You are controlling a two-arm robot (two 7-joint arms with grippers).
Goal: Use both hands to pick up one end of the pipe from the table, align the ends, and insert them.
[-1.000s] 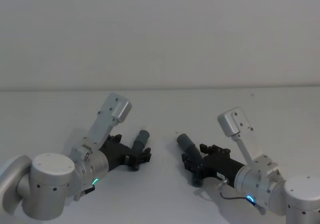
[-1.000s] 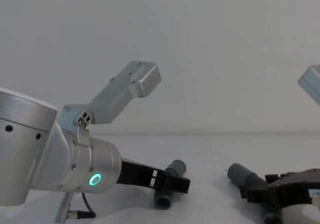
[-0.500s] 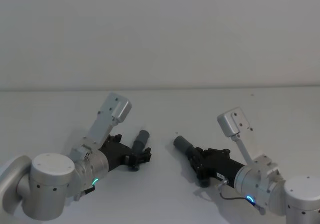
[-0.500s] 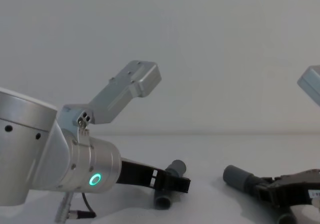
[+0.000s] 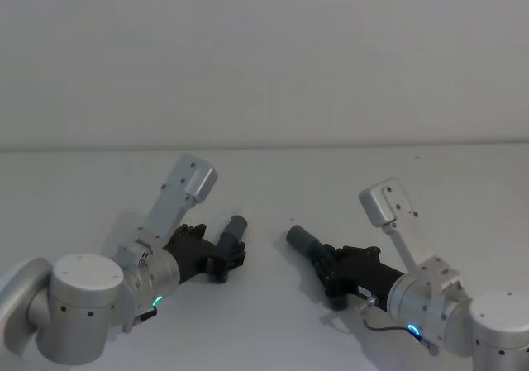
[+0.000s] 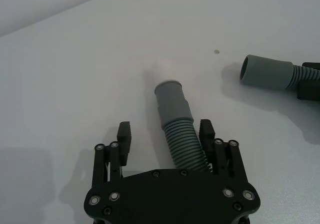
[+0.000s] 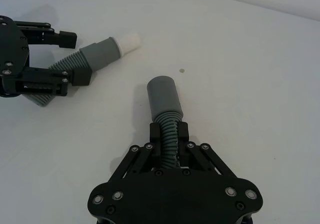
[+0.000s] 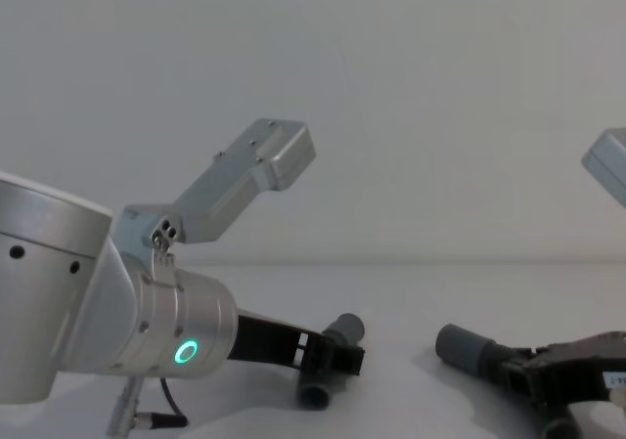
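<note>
Two dark grey ribbed pipe pieces are on the white table (image 5: 347, 181). My left gripper (image 5: 221, 259) (image 6: 166, 129) is open and straddles the ribbed part of the left piece (image 5: 234, 229) (image 6: 175, 114), which lies on the table. One finger (image 6: 207, 131) touches it; the other stands clear. That piece's end (image 7: 127, 40) is pale and narrower. My right gripper (image 5: 326, 268) (image 7: 168, 129) is shut on the ribbed part of the right piece (image 5: 302, 239) (image 7: 164, 97). Its wide collar (image 8: 460, 346) points toward the left piece, a short gap away.
Each wrist carries a silver camera bracket (image 5: 188, 181) (image 5: 387, 204) that rises above the table. A tiny speck (image 7: 182, 70) lies on the surface between the two pieces. White tabletop stretches back to the wall.
My right gripper has shut on its pipe piece and turned its collar toward the left piece. The left gripper has closed slightly around its piece, still open.
</note>
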